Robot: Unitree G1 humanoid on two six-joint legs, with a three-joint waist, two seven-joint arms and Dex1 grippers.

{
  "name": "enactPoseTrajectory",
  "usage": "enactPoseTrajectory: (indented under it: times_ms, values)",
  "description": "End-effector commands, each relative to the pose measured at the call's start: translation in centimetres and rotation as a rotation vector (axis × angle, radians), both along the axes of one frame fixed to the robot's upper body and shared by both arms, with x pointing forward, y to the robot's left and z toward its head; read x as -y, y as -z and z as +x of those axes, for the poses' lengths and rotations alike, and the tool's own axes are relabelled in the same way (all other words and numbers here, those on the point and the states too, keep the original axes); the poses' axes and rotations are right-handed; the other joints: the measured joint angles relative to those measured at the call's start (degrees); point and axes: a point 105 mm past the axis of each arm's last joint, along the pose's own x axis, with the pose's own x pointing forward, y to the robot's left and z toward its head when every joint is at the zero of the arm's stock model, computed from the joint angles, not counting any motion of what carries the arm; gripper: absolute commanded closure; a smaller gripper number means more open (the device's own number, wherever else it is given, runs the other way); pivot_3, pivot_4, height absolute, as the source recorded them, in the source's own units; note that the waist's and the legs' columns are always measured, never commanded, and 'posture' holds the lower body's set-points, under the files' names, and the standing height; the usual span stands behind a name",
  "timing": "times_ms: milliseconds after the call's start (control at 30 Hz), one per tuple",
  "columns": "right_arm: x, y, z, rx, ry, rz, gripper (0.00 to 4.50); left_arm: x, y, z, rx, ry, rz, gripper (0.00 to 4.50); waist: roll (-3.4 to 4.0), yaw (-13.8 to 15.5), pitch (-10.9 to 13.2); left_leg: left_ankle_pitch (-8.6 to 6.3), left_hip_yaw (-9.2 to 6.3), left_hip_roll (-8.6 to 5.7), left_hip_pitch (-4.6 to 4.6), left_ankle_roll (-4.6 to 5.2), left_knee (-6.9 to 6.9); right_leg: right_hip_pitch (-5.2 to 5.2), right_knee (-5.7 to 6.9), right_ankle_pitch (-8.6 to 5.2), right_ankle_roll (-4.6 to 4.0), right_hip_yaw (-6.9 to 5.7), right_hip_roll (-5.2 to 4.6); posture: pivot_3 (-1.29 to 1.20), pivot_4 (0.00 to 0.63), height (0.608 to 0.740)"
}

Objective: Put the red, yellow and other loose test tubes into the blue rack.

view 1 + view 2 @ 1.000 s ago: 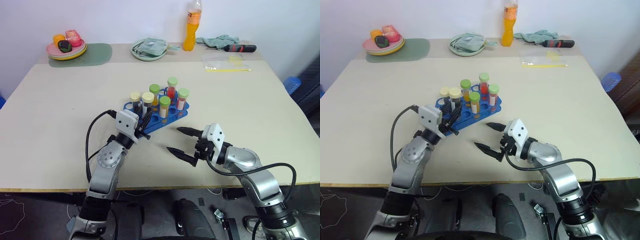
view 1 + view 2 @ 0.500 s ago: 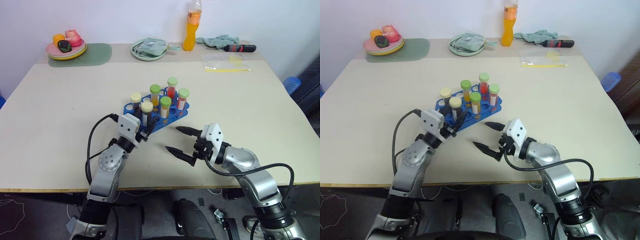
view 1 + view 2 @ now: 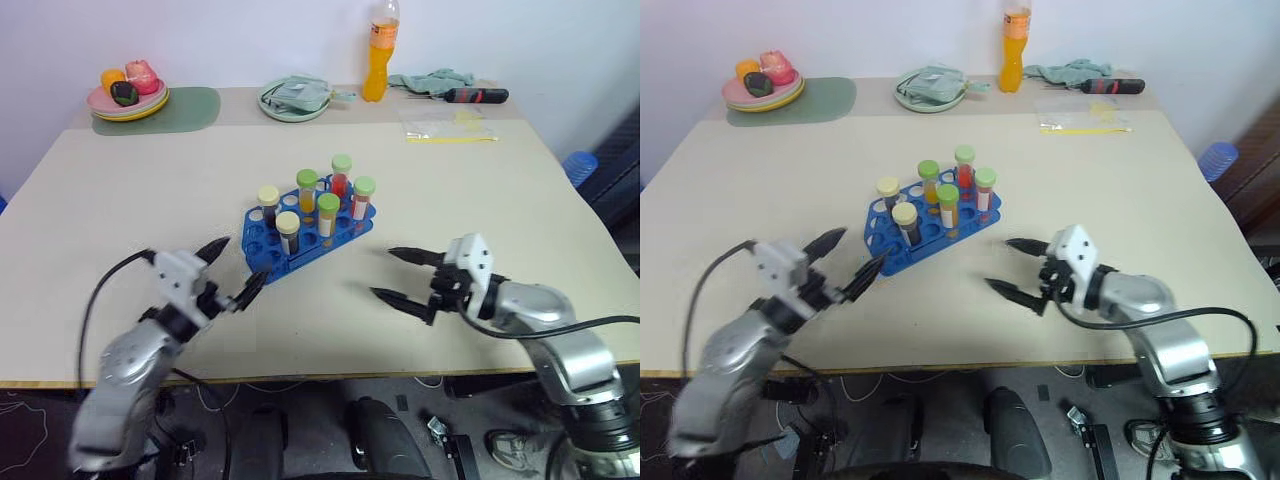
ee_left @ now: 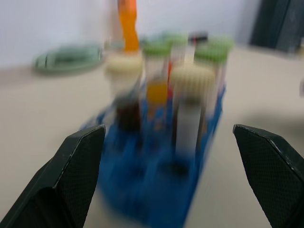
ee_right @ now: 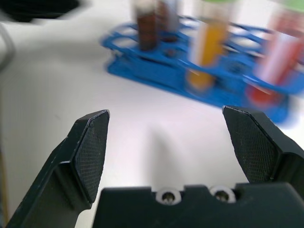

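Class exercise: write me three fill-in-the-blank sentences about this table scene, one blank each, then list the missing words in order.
1. The test tubes stand upright in a rack coloured ____.
2. Six tubes stand in the rack: four have green caps and ____ have cream caps.
3. The left hand and right hand are both ____ and hold nothing.

Missing words: blue; two; open

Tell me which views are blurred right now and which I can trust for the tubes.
Left wrist view: heavily smeared, the tubes and blue rack are soft. Right wrist view: the rack is blurred, though the black fingers are crisp. Head views: the left arm is streaked, but the rack, tubes and right gripper are sharp; trust these.
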Motion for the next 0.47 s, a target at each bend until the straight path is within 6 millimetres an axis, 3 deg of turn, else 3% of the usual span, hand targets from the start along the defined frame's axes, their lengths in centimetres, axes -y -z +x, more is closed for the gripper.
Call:
enactPoseTrajectory:
  times_ms: [33,167,300,467]
  values:
    - [3.6,-1.2,1.3,0.044,0.128,0.005,0.27,-2.5,-1.0,-0.9,0.009,-0.053,0.038,0.06,-0.01,0.1,0.0,0.00,0.01,0.00,-0.01,0.00,0.01,0.01,-0.02,-0.05,-0.09,0.00,0.00,0.00,0.150,0.740]
    - [6.5,-0.8,2.2,0.046,0.202,-0.036,0.27,-4.8,-0.2,-1.3,-0.026,-0.110,0.130,0.06,-0.02,0.1,0.0,0.00,0.03,0.00,-0.02,0.00,-0.01,0.01,-0.07,-0.06,-0.11,0.00,0.01,0.00,0.150,0.740]
    - [6.9,-0.2,2.4,0.048,0.197,-0.066,0.27,-6.1,0.1,-1.6,-0.037,-0.154,0.141,0.06,-0.02,-0.1,0.0,0.00,0.04,0.01,-0.02,0.00,-0.04,0.01,-0.10,-0.06,-0.10,0.01,0.01,0.00,0.150,0.740]
    - [6.7,-0.2,2.9,0.059,0.185,-0.074,0.27,-6.2,0.1,-1.6,-0.027,-0.195,0.119,0.06,-0.01,-0.1,0.0,0.00,0.04,0.02,0.00,0.00,-0.05,0.00,-0.10,-0.02,-0.03,0.02,0.02,0.00,0.150,0.740]
